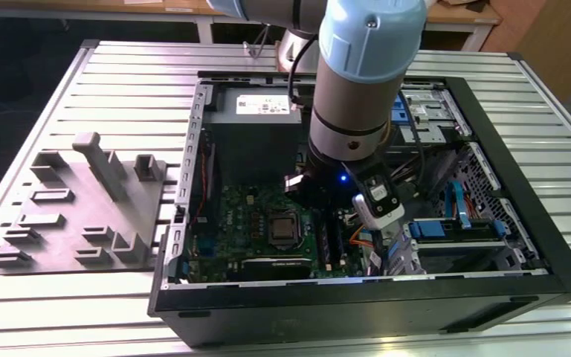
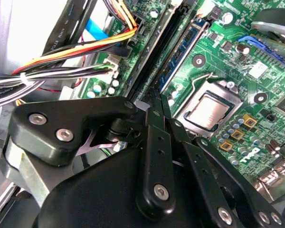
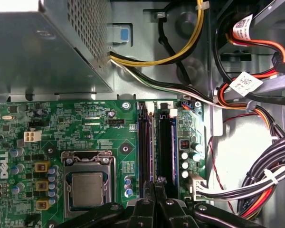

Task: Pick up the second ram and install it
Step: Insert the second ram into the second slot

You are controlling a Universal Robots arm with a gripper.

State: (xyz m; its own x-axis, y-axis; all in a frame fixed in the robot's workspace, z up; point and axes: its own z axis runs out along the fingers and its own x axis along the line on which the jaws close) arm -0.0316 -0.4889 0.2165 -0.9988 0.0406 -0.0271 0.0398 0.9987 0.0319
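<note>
My gripper (image 2: pixel 157 100) (image 3: pixel 156 184) is down inside the open computer case (image 1: pixel 523 245), over the long black memory slots (image 3: pixel 143 147) of the green motherboard (image 1: pixel 250 212). Its two fingers are shut together, and a thin sliver between them, the second ram (image 2: pixel 166 113) seen edge-on, lines up with a slot. Most of the stick is hidden by the fingers. Another dark blue memory stick (image 2: pixel 180 52) (image 3: pixel 174 147) stands seated in a neighbouring slot. The processor socket (image 3: pixel 88 187) lies beside the slots.
Bundles of coloured cables (image 3: pixel 256 180) run close to the slots. The grey power supply (image 3: pixel 42 52) sits beyond the board. A grey parts fixture (image 1: pixel 87 208) stands on the slatted table at the exterior view's left.
</note>
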